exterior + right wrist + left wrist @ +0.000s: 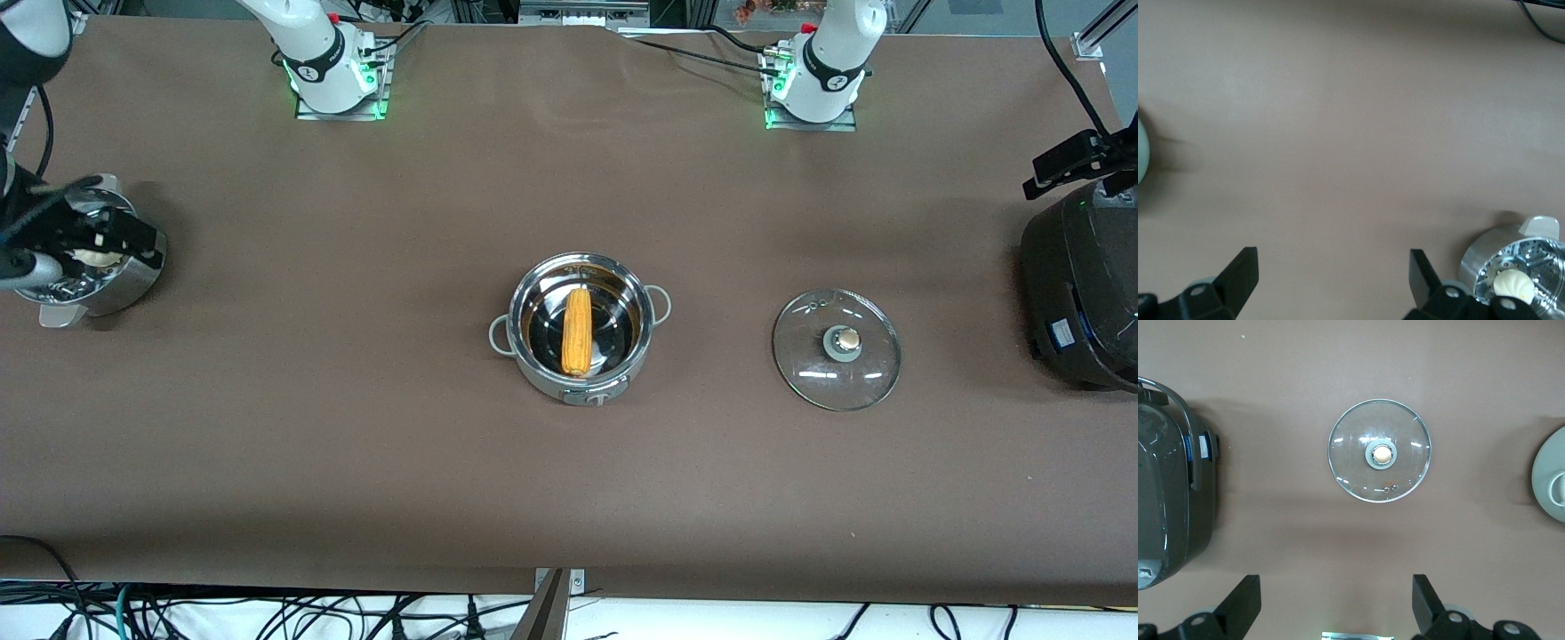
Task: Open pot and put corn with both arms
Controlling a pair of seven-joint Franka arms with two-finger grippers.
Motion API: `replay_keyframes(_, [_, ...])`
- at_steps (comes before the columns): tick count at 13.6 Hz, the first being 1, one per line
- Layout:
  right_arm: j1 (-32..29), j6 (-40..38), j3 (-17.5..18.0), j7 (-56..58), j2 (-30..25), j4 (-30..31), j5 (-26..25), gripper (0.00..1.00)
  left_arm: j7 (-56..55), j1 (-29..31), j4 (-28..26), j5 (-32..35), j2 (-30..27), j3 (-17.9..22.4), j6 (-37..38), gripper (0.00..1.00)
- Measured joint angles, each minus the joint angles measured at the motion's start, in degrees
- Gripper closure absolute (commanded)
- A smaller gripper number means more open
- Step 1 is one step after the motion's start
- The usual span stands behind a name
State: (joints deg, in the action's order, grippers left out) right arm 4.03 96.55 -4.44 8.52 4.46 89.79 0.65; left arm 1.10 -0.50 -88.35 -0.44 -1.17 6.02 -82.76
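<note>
The corn (pixel 577 332) lay in the open pot (pixel 580 326); its lid (pixel 837 348) lay beside it on the table (pixel 356 400). The left gripper (pixel 1335 603) and right gripper (pixel 1333 280) were wide open, holding nothing.

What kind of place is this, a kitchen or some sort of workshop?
Most likely a robotics lab staged as a kitchen: two robot arms bolted to a brown-covered table, loose cables along its edges, and cookware such as a pot holding corn, its lid beside it.

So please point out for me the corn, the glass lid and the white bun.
corn (pixel 577 331): front view, middle of the cob.
glass lid (pixel 1379 451): left wrist view, on the glass beside its knob.
white bun (pixel 1512 285): right wrist view, top of the bun.
</note>
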Motion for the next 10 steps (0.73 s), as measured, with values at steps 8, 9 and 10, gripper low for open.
replay_keyframes(8, [-0.69,-2.64,0.26,-0.93,-5.50,9.64,0.00,0.00,0.00,-0.06,0.14,0.00,0.11,-0.03,0.01,0.00])
replay_keyframes(9, [-0.84,-2.62,0.15,-1.08,-5.50,9.85,0.00,0.00,0.00,-0.06,0.14,0.00,0.11,-0.04,0.01,0.00])
replay_keyframes(10, [-0.97,-2.58,-0.11,-1.12,-5.47,10.01,0.00,0.00,0.00,-0.07,0.14,0.00,0.11,-0.05,0.01,0.00])
